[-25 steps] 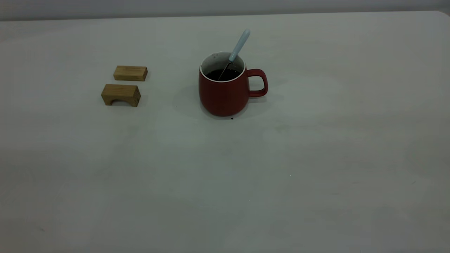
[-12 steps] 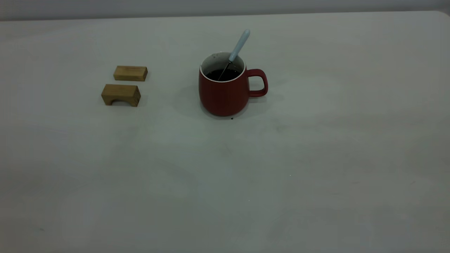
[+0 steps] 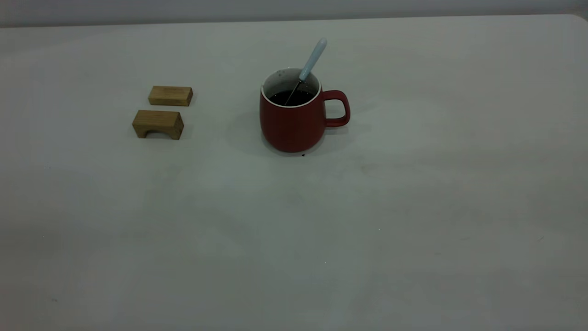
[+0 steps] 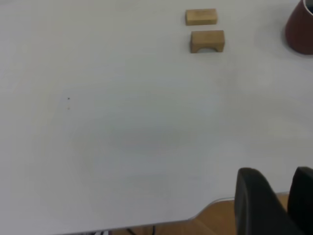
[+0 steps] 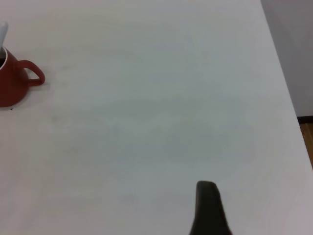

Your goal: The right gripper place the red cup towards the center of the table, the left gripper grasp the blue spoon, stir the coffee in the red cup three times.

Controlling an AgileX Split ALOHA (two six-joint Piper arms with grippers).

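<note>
The red cup (image 3: 294, 124) stands upright near the middle of the table (image 3: 367, 230), its handle pointing right. Dark coffee (image 3: 291, 97) fills it partway. The blue spoon (image 3: 312, 59) leans in the cup, its handle sticking up over the far right rim. Neither gripper shows in the exterior view. In the left wrist view my left gripper (image 4: 279, 183) hovers at the table's near edge, partly closed, far from the cup (image 4: 301, 32). The right wrist view shows one black finger of my right gripper (image 5: 207, 205) over bare table, well away from the cup (image 5: 14, 83).
Two wooden blocks lie left of the cup: a flat one (image 3: 170, 95) and an arched one (image 3: 158, 124) in front of it. The table's edge (image 5: 288, 98) runs close to the right arm, with floor beyond.
</note>
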